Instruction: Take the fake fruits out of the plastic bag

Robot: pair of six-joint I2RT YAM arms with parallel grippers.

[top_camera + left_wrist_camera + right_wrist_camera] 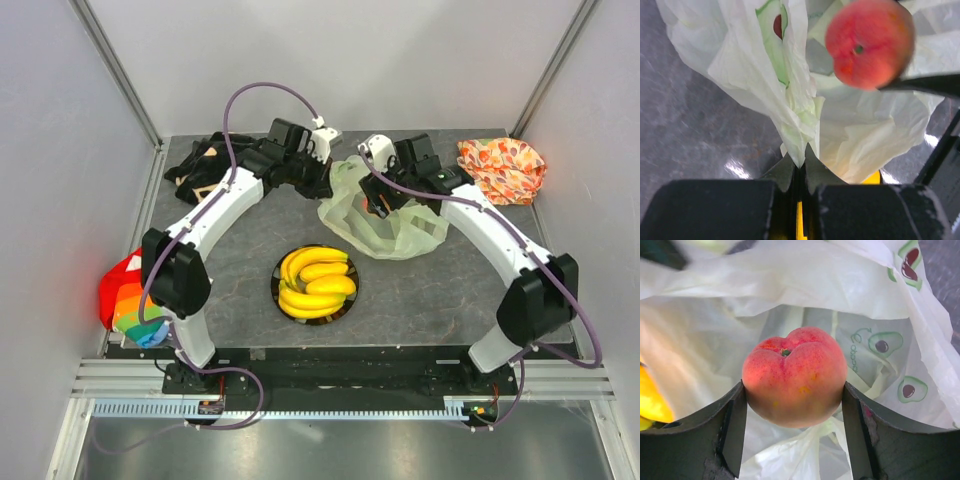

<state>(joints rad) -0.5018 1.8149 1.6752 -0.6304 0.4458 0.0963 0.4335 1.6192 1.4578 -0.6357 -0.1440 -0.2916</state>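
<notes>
Grey table (420, 300) from above: bananas (317, 282) plated at 7 o'clock, bag (400, 235) at 1 o'clock; left wrist: left gripper (799, 167) clamped on bag edge; right wrist: right gripper (794, 390) clasping peach (795, 375) at bag mouth, extraction step, lift-out toward 7 o'clock likely next.

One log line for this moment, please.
left gripper: shut on plastic bag | right gripper: shut on peach | bananas: on black plate

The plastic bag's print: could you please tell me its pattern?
Green avocado halves with dark pits on the plastic bag; clearest in the right wrist view.
</notes>
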